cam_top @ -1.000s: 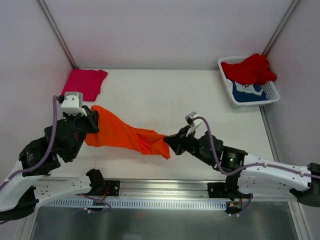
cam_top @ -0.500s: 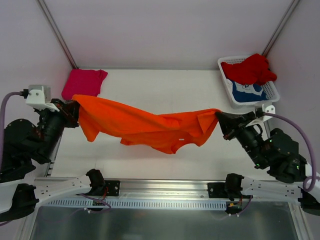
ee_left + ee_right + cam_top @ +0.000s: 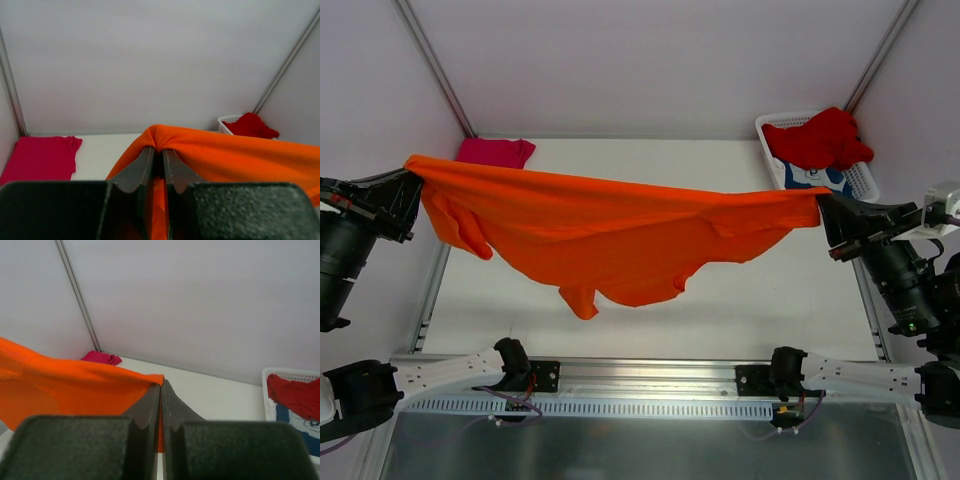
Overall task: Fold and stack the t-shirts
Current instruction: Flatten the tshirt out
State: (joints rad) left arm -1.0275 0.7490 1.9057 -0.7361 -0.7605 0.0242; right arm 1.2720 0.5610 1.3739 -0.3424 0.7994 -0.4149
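The orange t-shirt [image 3: 610, 225] hangs stretched in the air between both grippers, high above the table, its lower part sagging in the middle. My left gripper [image 3: 410, 172] is shut on its left end, seen up close in the left wrist view [image 3: 159, 150]. My right gripper [image 3: 820, 205] is shut on its right end, also in the right wrist view [image 3: 161, 387]. The magenta-pink t-shirt [image 3: 498, 152] lies folded at the table's back left, partly hidden by the orange one. The red t-shirt [image 3: 820, 138] and the blue t-shirt [image 3: 817, 178] lie in the basket.
The white lattice basket [image 3: 865, 178] stands at the back right of the table. Grey walls with metal corner posts [image 3: 435, 65] close in the back and sides. The arm mounts run along a rail [image 3: 640, 385] at the near edge.
Both grippers have moved apart and upward, out to the left and right sides. The orange t-shirt has gone from a bunched strip low over the table to a wide, taut spread.
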